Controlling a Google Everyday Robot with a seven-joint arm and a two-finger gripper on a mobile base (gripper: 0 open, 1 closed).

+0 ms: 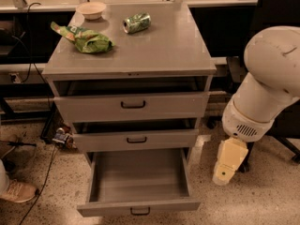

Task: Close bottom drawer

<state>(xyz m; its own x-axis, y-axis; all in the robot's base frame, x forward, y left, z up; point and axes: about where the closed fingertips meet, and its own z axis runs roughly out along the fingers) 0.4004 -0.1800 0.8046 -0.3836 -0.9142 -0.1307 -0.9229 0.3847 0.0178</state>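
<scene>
Three drawers stand open, the bottom drawer (138,186) pulled farthest out near the floor, so you find the gripper (223,176) hanging low beside its right front corner, its opening state not discernible, likely staged to push.

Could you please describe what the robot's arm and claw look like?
The arm is white, with fat rounded segments and a small vent grille near its wrist. The claw, low beside the open bottom drawer, is a cream-yellow blocky piece. No cables show.
</scene>
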